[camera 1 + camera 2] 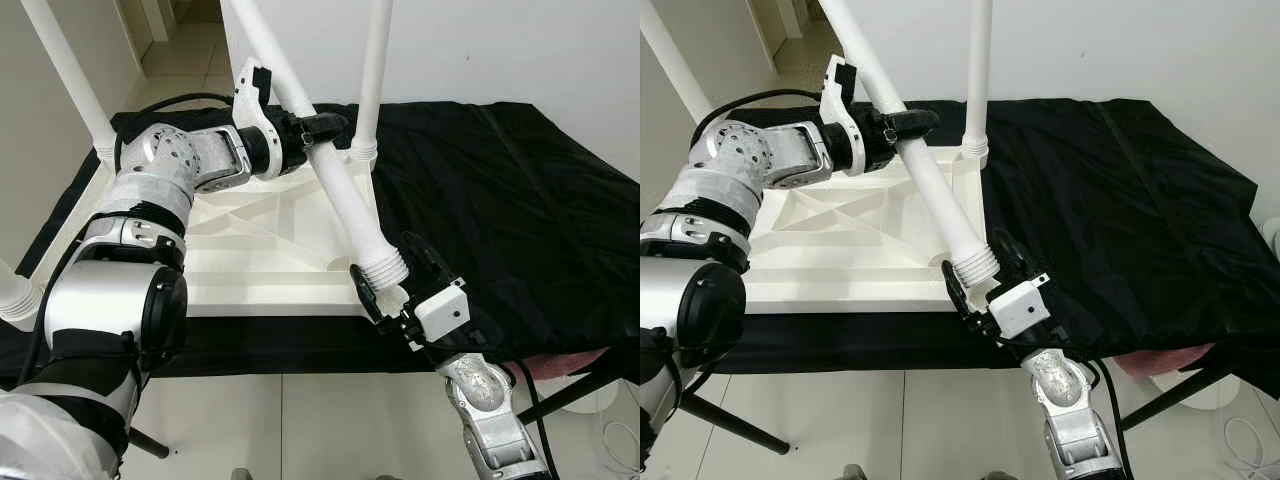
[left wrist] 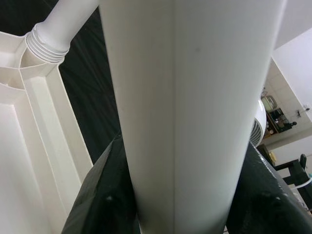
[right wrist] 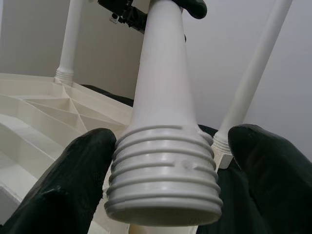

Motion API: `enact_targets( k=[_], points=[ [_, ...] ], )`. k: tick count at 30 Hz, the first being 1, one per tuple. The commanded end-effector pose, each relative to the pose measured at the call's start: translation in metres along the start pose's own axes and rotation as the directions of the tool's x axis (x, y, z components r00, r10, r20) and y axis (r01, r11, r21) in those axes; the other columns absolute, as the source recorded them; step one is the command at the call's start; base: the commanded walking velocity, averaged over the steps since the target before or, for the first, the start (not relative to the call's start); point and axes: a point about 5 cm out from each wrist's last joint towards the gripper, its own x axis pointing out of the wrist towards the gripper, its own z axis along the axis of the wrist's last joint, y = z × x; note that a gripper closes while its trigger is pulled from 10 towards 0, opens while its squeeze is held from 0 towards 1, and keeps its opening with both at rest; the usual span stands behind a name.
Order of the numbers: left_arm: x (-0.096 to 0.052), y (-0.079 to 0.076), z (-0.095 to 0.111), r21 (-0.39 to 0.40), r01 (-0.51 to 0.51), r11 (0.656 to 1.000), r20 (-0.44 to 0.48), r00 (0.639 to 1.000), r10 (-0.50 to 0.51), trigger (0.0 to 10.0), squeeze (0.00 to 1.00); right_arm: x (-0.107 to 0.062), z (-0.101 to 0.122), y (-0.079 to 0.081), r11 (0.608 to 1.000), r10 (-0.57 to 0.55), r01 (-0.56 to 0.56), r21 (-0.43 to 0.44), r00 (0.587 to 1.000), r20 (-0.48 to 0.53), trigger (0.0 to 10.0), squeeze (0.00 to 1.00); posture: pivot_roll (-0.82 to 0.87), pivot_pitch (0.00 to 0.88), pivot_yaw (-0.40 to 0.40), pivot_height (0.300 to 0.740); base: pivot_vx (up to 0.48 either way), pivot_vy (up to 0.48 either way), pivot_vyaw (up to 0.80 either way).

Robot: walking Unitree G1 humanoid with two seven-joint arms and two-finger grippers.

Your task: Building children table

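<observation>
Tabletop (image 1: 840,250): white plastic, upside down on a black cloth (image 1: 1120,200), ribbed underside up; near corner directly beside the right gripper.
Fitted legs: one white leg (image 1: 978,70) upright in the far corner socket, just beyond the left gripper; another (image 1: 70,75) upright at the far corner on the robot's left.
Loose leg (image 1: 925,180): white, tilted, upper end leaning away towards the robot's left; threaded end (image 1: 976,262) lowest, over the near corner of the tabletop. Not seated in the socket, only above it.
Left gripper (image 1: 902,125): on the loose leg's shaft, well above the threads; black fingers (image 2: 105,195) closed around the shaft, pressed to it on both sides in the left wrist view.
Right gripper (image 1: 982,285): at the threaded end, beneath and around it; fingers (image 3: 68,180) spread wide, one on either side of the threads. One finger close against the ribs, the other apparently clear, so no firm grip seen.
Floor (image 1: 890,420): pale tiles below the cloth's near edge.
</observation>
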Motion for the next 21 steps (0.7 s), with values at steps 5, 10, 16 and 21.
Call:
enact_targets(
  k=[5,10,16,21],
  points=[
    [-0.003,-0.007,0.014,-0.015,0.075,0.997,0.044,0.996,-0.074,10.0,0.0,-0.002,-0.001,0.001,1.0,-0.014,0.014,0.021,1.0,-0.01,10.0,1.0,-0.13,0.0,0.087,0.74,0.0,0.0,0.0],
    [-0.005,-0.004,0.02,0.011,0.053,0.999,0.076,0.996,-0.054,10.0,0.0,-0.005,-0.004,0.0,0.998,-0.037,0.038,0.041,0.999,-0.033,10.0,0.0,-0.13,0.0,0.079,0.74,0.0,0.0,0.0],
    [-0.008,-0.002,0.027,0.066,0.029,0.997,0.125,0.992,-0.037,10.0,0.0,-0.007,-0.006,-0.003,0.995,-0.056,0.061,0.085,0.997,-0.058,10.0,0.0,-0.13,0.0,0.076,0.74,0.0,0.0,0.0],
    [-0.012,-0.002,0.039,0.162,-0.004,0.987,0.202,0.979,-0.029,10.0,0.0,-0.007,-0.01,-0.008,0.989,-0.085,0.097,0.108,0.99,-0.109,10.0,0.0,-0.14,0.0,0.064,0.74,0.0,0.0,0.0]
  ],
)
